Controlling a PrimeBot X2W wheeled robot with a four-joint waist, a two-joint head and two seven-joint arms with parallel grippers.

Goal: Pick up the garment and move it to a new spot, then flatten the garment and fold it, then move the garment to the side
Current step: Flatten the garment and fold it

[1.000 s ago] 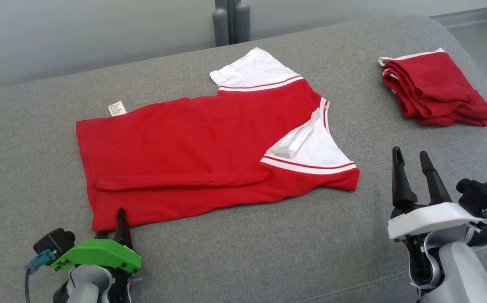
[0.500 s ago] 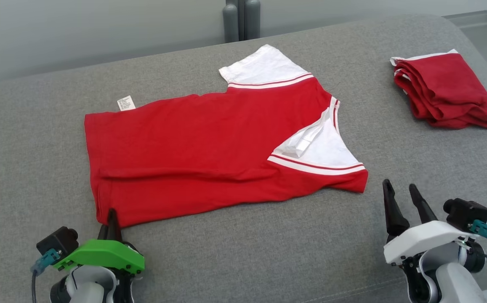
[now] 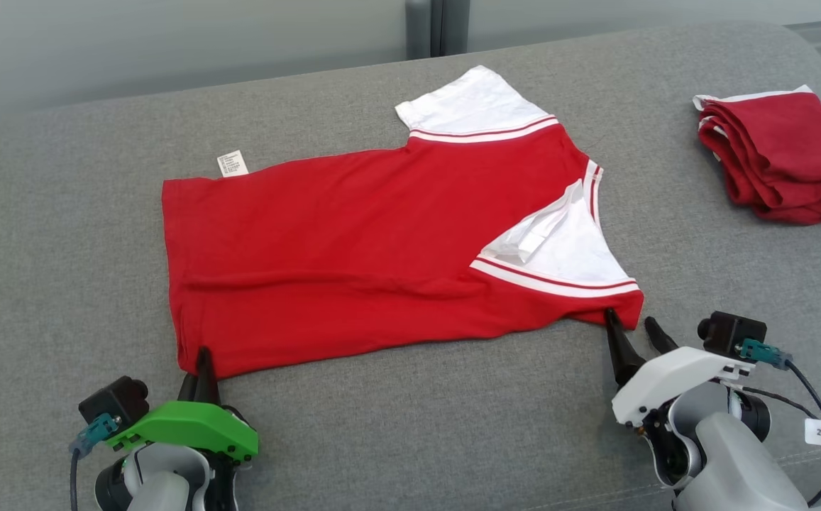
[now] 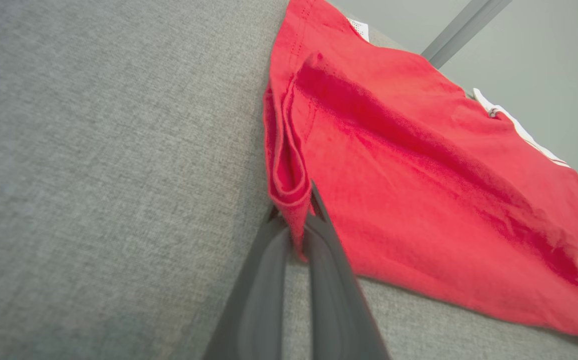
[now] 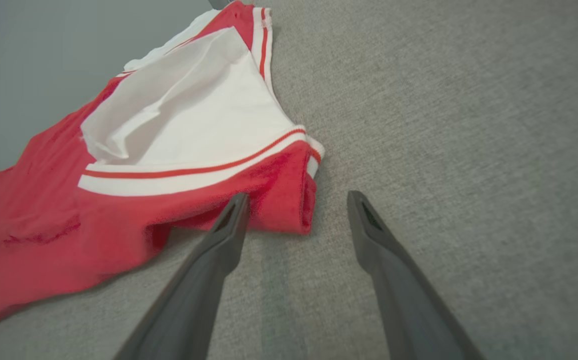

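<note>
**Two corners, one pinch made**

The garment (image 3: 353, 241), a red knit shirt with white, red-striped sleeves, lies spread across the middle of the grey upholstered cushion (image 3: 48, 234), its long hem running toward the near edge. The left gripper (image 3: 197, 365) sits at the shirt's near-left corner. In the left wrist view its jaws are clenched on a doubled, rolled lip of the red hem. The right gripper (image 3: 630, 319) is at the near-right corner, jaws released and spread, with the rounded red corner lying between them. I cannot tell whether either finger touches the cloth.

The risk, as I judge it, is an uneven grip. The left bite is shallow and on a rolled edge, so the thin jersey could slide out under load. If the right jaws clench without reaching further in, they may take only the top layer or nothing, and a one-sided lift would drag the shirt over the coarse weave and bunch it. The loose white sleeve (image 3: 559, 248), already creased, could flop over.

A second red garment (image 3: 779, 160) sits folded near the far right corner.
</note>
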